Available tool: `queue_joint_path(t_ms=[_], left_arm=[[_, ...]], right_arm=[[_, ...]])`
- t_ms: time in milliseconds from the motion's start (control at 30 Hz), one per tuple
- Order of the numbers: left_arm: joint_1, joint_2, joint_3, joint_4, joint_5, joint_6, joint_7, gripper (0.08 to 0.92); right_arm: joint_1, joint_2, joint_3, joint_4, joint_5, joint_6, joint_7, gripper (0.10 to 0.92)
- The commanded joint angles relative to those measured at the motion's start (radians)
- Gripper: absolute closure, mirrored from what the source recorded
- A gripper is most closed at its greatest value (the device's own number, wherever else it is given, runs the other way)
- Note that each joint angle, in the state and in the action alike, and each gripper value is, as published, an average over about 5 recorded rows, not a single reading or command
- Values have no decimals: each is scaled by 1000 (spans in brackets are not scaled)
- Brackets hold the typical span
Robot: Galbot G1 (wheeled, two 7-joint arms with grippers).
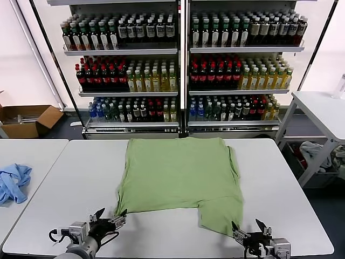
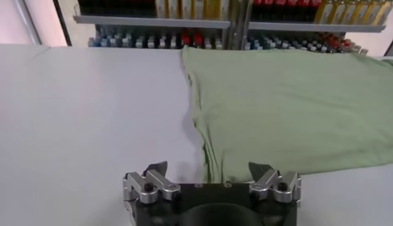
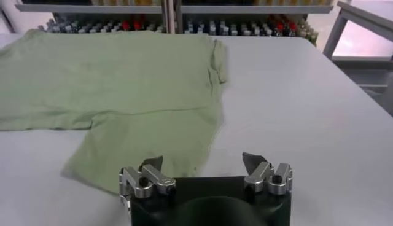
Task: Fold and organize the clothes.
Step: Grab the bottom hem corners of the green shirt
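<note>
The light green cotton short-sleeved shirt point(image 1: 180, 181) lies spread across the white table's point(image 1: 64, 178) middle. The left gripper point(image 1: 110, 220) and right gripper point(image 1: 248, 230) wait at the near edge, jaws apart, empty. Best pinch both near hem corners evenly, then fold away squarely.

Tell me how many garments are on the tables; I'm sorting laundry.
2. A light green shirt lies spread flat on the middle white table. A crumpled light blue garment sits on the neighbouring table at the robot's left. More may lie out of view.
</note>
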State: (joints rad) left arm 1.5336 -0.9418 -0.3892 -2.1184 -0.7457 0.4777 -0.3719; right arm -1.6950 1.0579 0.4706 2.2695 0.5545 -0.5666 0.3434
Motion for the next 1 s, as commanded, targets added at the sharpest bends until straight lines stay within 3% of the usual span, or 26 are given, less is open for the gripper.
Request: queue_joint_path(t_ms=[33, 133, 300, 500, 633, 1000], left_arm=[[-22, -7, 9, 47, -7, -9, 11, 178], [-27, -7, 11, 52, -7, -12, 15, 205], [-34, -10, 17, 67, -8, -14, 22, 330], [-36, -18, 32, 74, -3, -18, 25, 423], [-33, -18, 34, 78, -1, -26, 30, 464], [-20, -13, 53, 63, 30, -60, 57, 765]], right_arm=[[35, 4, -24, -16, -7, -13, -4, 203], [46, 4, -37, -27, -12, -13, -5, 203], [58, 6, -59, -50, -14, -14, -5, 205], [58, 13, -74, -76, -4, -13, -2, 254], [67, 21, -93, -92, -3, -13, -3, 358], [87, 14, -99, -93, -9, -12, -21, 670]])
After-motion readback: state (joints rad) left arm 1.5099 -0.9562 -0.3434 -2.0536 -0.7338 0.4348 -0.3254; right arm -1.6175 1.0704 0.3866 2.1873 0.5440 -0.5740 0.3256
